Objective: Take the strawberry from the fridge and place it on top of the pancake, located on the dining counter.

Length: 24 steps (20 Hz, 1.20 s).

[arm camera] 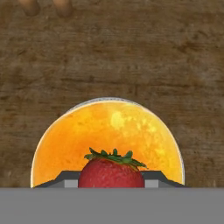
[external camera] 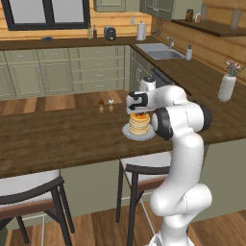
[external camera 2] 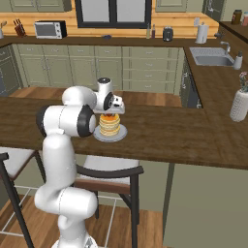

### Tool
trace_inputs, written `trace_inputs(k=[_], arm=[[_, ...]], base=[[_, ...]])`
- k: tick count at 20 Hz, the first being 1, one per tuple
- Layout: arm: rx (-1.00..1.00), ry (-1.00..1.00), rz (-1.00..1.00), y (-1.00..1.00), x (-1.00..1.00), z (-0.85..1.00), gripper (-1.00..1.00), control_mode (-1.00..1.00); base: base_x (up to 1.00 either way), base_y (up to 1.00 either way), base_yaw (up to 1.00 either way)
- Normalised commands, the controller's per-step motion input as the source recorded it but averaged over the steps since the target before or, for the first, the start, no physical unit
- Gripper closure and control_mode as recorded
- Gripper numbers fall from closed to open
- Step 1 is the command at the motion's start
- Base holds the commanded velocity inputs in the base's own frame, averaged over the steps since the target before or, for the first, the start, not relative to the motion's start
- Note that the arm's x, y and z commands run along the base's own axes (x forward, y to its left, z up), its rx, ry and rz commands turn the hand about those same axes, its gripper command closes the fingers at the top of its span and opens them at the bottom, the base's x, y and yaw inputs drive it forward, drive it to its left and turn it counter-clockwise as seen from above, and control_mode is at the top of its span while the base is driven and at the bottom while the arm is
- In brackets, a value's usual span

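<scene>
A red strawberry (arm camera: 111,173) with green leaves sits between my gripper's (arm camera: 111,183) grey fingertips (arm camera: 65,180), which are shut on it. Right below it lies the golden pancake (arm camera: 107,131) on a plate with a pale rim (arm camera: 109,99). In the left base view the gripper (external camera: 139,113) hangs just over the pancake stack (external camera: 139,126) on the dark wooden dining counter (external camera: 57,137). The right base view shows the same: gripper (external camera 2: 110,113) above the pancake stack (external camera 2: 109,127), with the strawberry (external camera 2: 110,117) touching or nearly touching its top.
Two small shakers (external camera: 105,106) stand on the counter just beyond the plate. A white vase with flowers (external camera: 227,86) stands far right. Stools (external camera: 144,170) are tucked under the counter's near edge. The sink (external camera: 158,50) lies on the right-hand side counter.
</scene>
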Motion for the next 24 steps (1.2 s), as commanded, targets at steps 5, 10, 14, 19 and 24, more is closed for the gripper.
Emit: trace_inputs(k=[5, 10, 14, 19, 24], arm=[[0.01, 0.08, 0.00, 0.00, 0.00, -0.16, 1.00, -1.00], [0.00, 0.01, 0.00, 0.00, 0.00, -0.06, -1.00, -1.00], [0.00, 0.00, 0.00, -0.01, -0.03, 0.00, -1.00, -1.00], [0.00, 0.00, 0.00, 0.00, -0.19, 0.00, -1.00, -1.00], [-0.01, -0.04, 0.00, 0.00, -0.20, 0.11, -1.00, -1.00]], base=[[0.00, 0.00, 0.00], [0.00, 0.00, 0.00], [0.00, 0.00, 0.00], [0.00, 0.00, 0.00], [0.00, 0.00, 0.00]])
